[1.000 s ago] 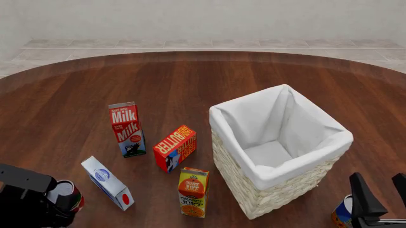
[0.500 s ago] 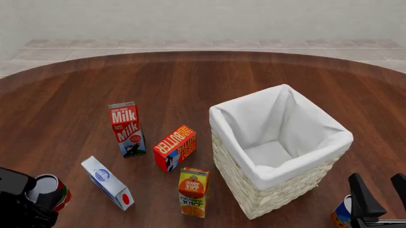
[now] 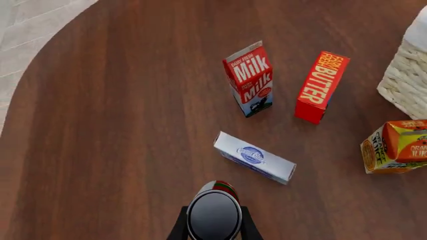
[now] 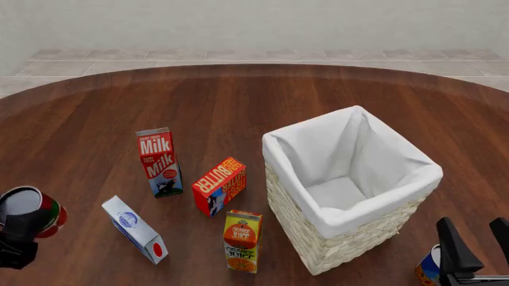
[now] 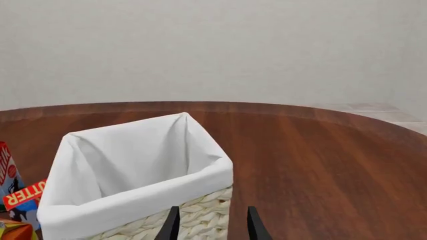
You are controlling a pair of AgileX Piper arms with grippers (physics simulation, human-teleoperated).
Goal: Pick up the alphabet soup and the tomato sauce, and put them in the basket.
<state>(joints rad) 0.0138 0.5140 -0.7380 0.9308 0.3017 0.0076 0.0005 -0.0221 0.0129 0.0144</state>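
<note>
The tomato sauce, a red can with green marks and a pale top, hangs tilted above the table at the front left. My left gripper is shut on it. In the left wrist view the tomato sauce sits between both dark fingers. The alphabet soup, blue and orange, stands at the front right edge, partly hidden behind my right gripper, which is open just right of it. The cream wicker basket with its white lining stands right of centre. The right wrist view shows the basket beyond my right gripper, which holds nothing.
A milk carton, a butter box, an orange juice carton and a white box lying flat stand between the held can and the basket. The round table's rim curves along the back.
My left gripper has carried the tomato sauce up and to the left, and the can now tilts more. The right arm and the alphabet soup have not moved.
</note>
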